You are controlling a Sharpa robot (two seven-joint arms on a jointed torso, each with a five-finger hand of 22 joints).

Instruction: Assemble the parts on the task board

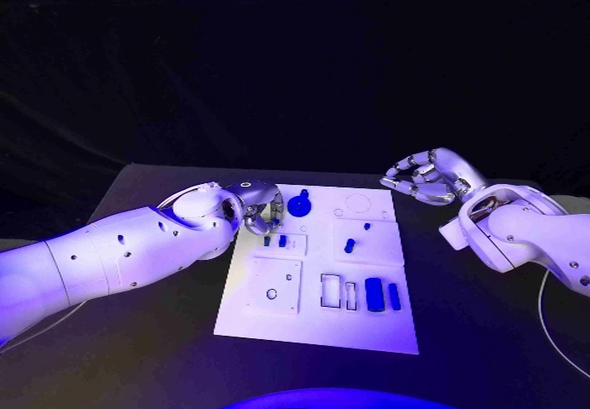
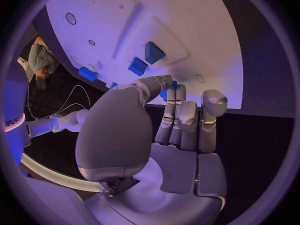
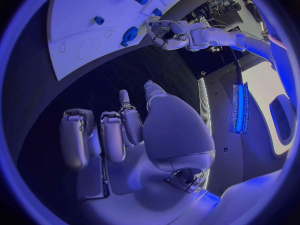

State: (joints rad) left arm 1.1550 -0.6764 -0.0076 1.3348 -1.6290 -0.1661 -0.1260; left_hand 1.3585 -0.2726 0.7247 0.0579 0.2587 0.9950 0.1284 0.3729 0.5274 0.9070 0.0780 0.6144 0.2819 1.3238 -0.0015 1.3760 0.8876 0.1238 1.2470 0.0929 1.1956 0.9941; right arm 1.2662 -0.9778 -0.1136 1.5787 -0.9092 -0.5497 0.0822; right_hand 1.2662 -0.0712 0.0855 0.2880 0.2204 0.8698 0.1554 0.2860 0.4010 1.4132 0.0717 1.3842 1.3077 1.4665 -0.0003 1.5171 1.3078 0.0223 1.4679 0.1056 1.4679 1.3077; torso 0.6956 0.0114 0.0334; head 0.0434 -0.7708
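Reaching over the left edge of the flat white rectangular task board [image 1: 369,336], the silver left hand [image 1: 261,209] hangs with its fingers curled close to the small upright blue parts [image 1: 281,241] at about ten o'clock from the board's middle; whether it grips one I cannot tell. Judging by this, a pick-up is in hand, and the next move calls for a sure pinch. The silver right hand [image 1: 425,177] hovers at two o'clock off the board, fingers curled on nothing.

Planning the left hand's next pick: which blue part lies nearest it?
The two small upright blue parts at the white task board's far left, right beside the left hand; the other blue parts lie farther off.
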